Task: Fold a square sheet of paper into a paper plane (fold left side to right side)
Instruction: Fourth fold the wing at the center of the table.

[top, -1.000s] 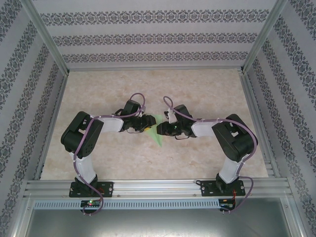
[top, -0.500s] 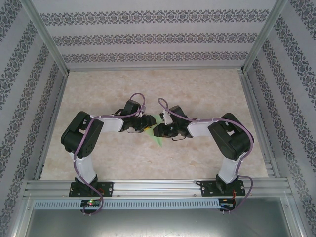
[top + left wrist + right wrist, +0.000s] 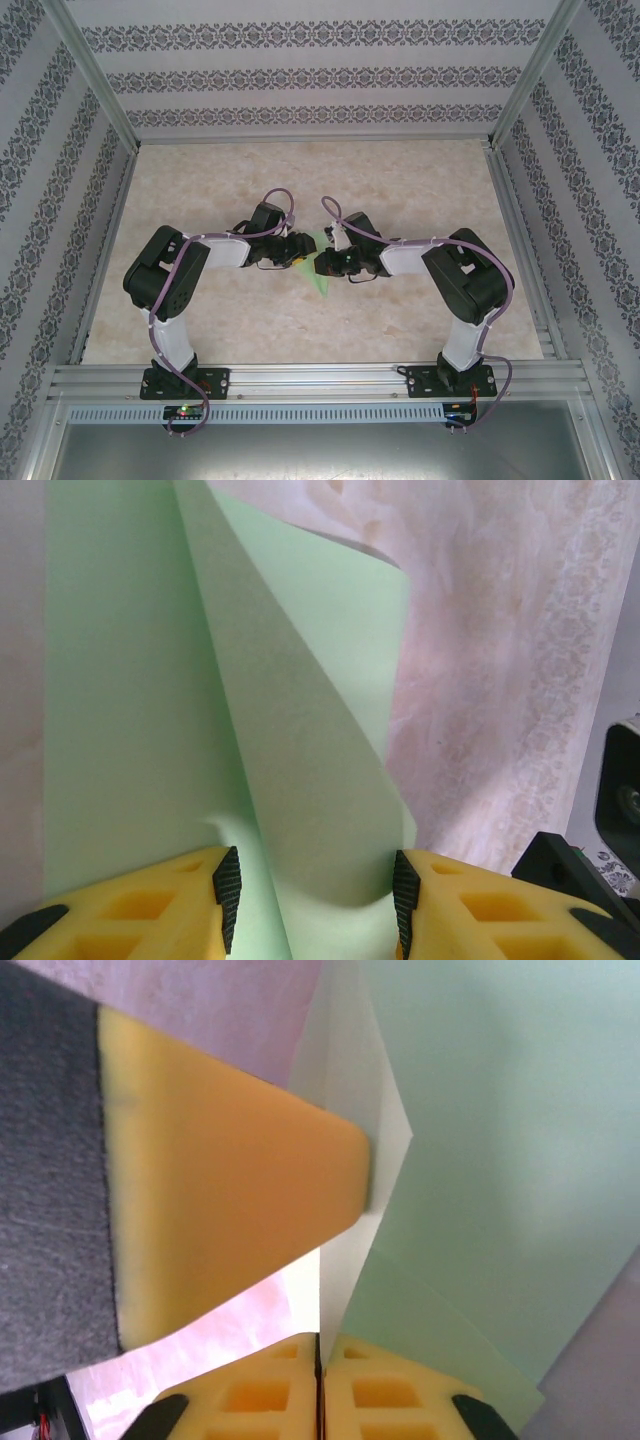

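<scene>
Hiding the thin pale mint-green square sheet of paper mid-table, tip showing at 6 o'clock, bent arms meet; left gripper spread astride flap, right gripper pinches fold.

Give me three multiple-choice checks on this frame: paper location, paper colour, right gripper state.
1. Where is the paper?
A) between the left gripper and the right gripper
B) far left corner
C) near edge, right side
2. Paper colour?
A) white
B) pale green
C) blue
3. Right gripper?
A) wide open
B) shut on a paper edge
C) shut on nothing

1 A: top view shows it between them.
2 B: green in both wrist views.
3 B: right wrist view shows jaws pressed together with the paper's edge running in.
</scene>
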`<move>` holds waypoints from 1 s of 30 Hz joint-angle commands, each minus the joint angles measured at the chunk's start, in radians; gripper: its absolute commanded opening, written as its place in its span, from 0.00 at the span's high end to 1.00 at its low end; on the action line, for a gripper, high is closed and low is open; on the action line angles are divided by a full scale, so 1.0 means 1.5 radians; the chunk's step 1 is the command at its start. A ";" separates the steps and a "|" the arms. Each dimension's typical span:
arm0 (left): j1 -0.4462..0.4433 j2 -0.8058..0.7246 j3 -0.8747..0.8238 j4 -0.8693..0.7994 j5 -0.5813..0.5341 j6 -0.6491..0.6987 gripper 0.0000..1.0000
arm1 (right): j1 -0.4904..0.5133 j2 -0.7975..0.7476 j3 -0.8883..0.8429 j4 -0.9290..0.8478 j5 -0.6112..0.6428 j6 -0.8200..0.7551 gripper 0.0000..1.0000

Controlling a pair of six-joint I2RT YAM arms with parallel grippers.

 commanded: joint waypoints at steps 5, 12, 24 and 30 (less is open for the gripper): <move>-0.008 0.024 -0.003 -0.036 -0.032 0.003 0.52 | -0.025 -0.052 -0.021 -0.002 -0.031 -0.011 0.76; -0.008 0.024 -0.003 -0.035 -0.032 0.004 0.52 | -0.086 -0.073 -0.041 0.051 -0.084 0.029 0.69; -0.009 0.024 -0.001 -0.033 -0.032 0.003 0.53 | -0.088 0.022 -0.013 0.158 -0.124 0.123 0.74; -0.009 0.025 0.000 -0.034 -0.032 0.002 0.53 | -0.081 0.041 -0.001 0.171 -0.131 0.136 0.74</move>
